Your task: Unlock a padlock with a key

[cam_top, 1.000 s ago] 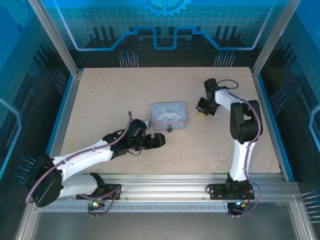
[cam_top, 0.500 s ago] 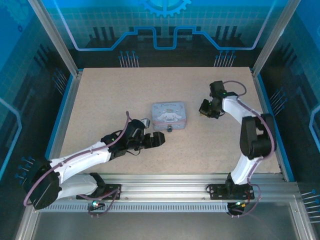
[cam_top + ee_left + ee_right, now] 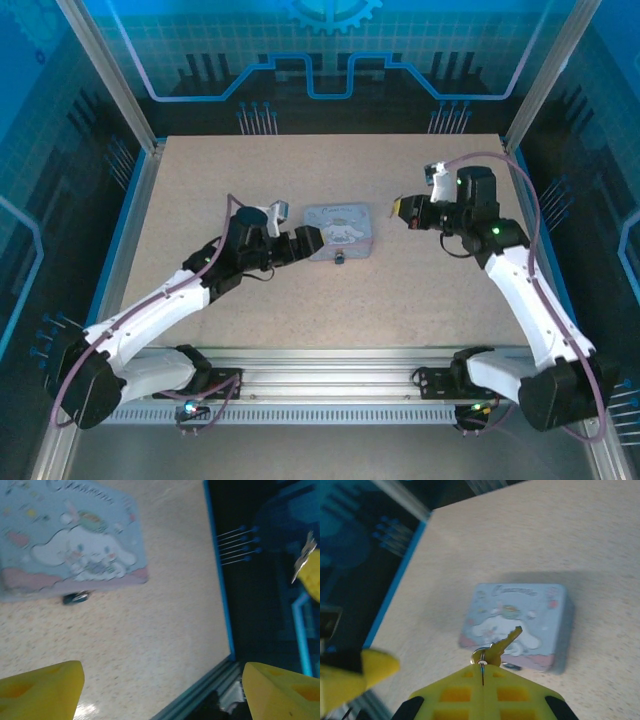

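Since the earlier frame the left gripper (image 3: 303, 243) has been shifted away from the near edge and is now placed just beside the left side of the tin (image 3: 338, 230). The right arm has been swung out toward the right edge of the bench (image 3: 200, 180), with its elbow laid low.

Left gripper (image 3: 160, 674): yellow fingers (image 3: 45, 687) are seen spread wide, with nothing between them. Right gripper (image 3: 408, 210): jaws pressed together on the key (image 3: 502, 641), held above the bench right of the tin and well apart from it. The brass-coloured blade is seen sticking out past the fingertips, with a small metal ring at its head.

The padlock (image 3: 340, 258) is found at the middle of the tin's near edge, touching or just beside it; which cannot be told. It is tiny, dark and metallic, and blurred in the left wrist view (image 3: 76, 598).

The tin is pale blue, rectangular with rounded corners and cartoon-printed, and lies flat near the bench centre. The bench surface is beige speckled board, bordered by blue strips and aluminium posts. Open room is left toward the far edge and both far corners.
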Controlling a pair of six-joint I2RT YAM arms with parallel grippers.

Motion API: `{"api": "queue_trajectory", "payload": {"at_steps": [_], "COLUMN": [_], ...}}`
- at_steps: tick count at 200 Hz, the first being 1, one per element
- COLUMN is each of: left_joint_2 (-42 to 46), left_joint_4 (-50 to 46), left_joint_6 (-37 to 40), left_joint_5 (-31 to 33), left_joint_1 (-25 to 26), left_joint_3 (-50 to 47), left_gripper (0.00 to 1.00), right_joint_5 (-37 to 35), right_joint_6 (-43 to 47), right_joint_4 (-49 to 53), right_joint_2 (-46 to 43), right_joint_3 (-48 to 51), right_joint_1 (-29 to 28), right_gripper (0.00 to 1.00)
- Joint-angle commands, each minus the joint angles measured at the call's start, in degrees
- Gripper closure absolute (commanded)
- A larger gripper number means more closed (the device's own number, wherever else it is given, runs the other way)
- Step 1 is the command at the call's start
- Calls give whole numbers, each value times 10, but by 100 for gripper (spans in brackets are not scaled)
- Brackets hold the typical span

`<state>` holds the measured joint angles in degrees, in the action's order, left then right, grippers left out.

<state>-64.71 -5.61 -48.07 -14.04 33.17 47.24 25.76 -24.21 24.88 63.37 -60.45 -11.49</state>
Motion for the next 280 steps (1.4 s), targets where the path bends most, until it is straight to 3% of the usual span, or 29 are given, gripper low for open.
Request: {"api": "queue_trajectory", "payload": {"at_steps": [1, 65, 141, 227, 266, 280], "left_joint_2": [5, -38, -79, -112, -116, -116], "left_joint_4": [19, 74, 78, 37, 32, 28], "left_joint_6": [-4, -42, -37, -15, -10, -6], "left_joint_5": [-78, -177, -191, -197, -197, -197], "left_joint_1": [-10, -5, 41, 60, 64, 64], "left_joint_3": [44, 96, 136, 174, 176, 177], "left_gripper": [19, 26, 29, 49, 68, 80], "right_joint_5": [90, 135, 111, 95, 81, 77], "right_joint_6": [65, 131, 178, 185, 185, 187], "right_joint_4": [-27, 1, 53, 64, 64, 66], "right_joint_2": [-36, -72, -65, -56, -59, -60], "right_joint_3": [22, 24, -2, -10, -10, -10], "right_joint_1": [-28, -114, -167, -181, -181, -181], "right_gripper": [100, 100, 100, 100, 100, 100]}}
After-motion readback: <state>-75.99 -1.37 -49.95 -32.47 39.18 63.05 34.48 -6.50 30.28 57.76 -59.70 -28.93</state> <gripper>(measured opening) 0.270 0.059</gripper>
